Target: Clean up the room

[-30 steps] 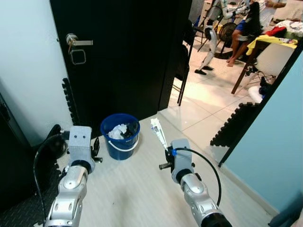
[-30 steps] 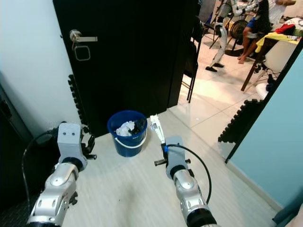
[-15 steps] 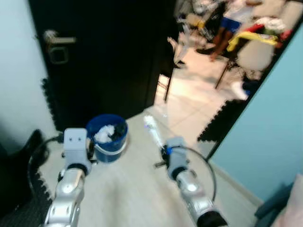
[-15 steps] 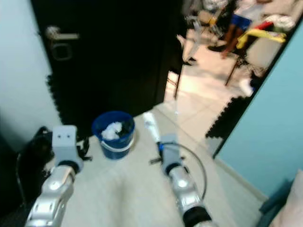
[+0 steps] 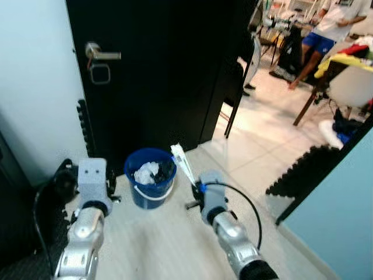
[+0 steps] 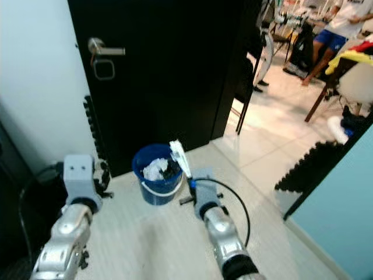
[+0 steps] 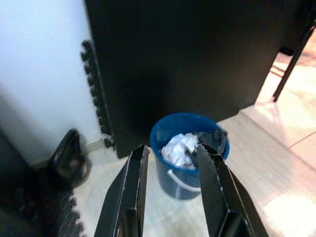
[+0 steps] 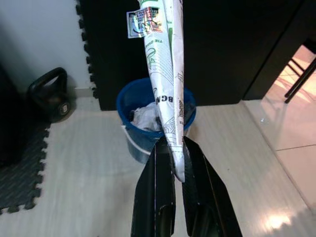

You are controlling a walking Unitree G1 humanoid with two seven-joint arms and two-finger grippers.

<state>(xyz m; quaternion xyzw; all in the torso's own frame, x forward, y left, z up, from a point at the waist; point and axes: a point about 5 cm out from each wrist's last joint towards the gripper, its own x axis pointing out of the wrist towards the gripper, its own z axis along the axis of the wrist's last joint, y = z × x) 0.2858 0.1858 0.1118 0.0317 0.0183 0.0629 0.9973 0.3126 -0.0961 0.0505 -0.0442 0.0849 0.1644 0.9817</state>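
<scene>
Two grippers sit in the lower half of the head frames. Right gripper (image 8: pixel 174 170), lower centre, has its black fingers (image 8: pixel 160 197) clenched on the bottom end of a long white printed wrapper (image 8: pixel 165 89); the wrapper stands up and leans toward the upper left, its top end reaching over the right rim of the blue bucket (image 5: pixel 150 186). Left gripper (image 7: pixel 170 165), lower left of the head frames, hangs with its fingers (image 7: pixel 136 185) released and apart, holding nothing; in its wrist view the bucket shows between and beyond the fingertips. Bucket stands on the pale floor (image 5: pixel 157 239) at centre frame, just before the black door (image 5: pixel 169 70), and holds crumpled white paper plus some dark item. Door handle (image 5: pixel 100 53) sits upper left. Black kettlebell (image 8: pixel 48 94) rests by the white wall, left of the bucket, beside a dark foam mat (image 8: pixel 19 177). A standing person (image 5: pixel 326 23) appears upper right, in the tiled room beyond the doorway.
</scene>
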